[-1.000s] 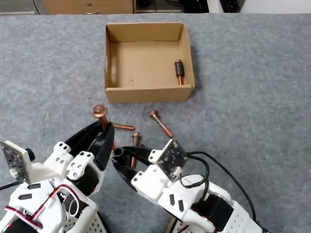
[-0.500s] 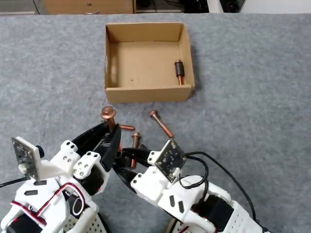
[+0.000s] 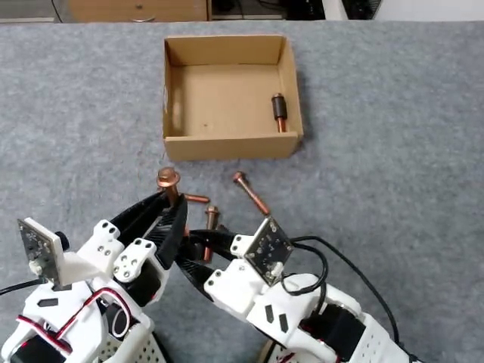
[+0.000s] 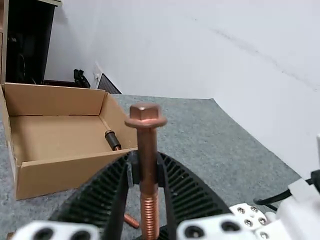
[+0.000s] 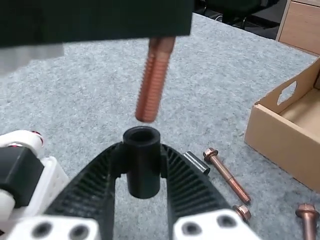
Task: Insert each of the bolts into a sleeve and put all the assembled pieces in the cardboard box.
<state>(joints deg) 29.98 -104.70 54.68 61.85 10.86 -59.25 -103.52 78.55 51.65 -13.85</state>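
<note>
My jaws clamp a bolt point(image 4: 146, 150) (left gripper point(image 4: 145, 172)) and a sleeve point(image 5: 142, 167) (right gripper point(image 5: 142, 175)), unjoined. One assembled piece point(image 3: 280, 112) lies in the cardboard box point(image 3: 227, 147); loose bolts point(image 3: 251, 193) lie near it.

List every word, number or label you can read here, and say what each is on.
None: no readable text anywhere. The cardboard box is plain, and the bolt in the left gripper, the sleeve in the right gripper and the loose bolts on the table carry no marks that I can make out.
</note>
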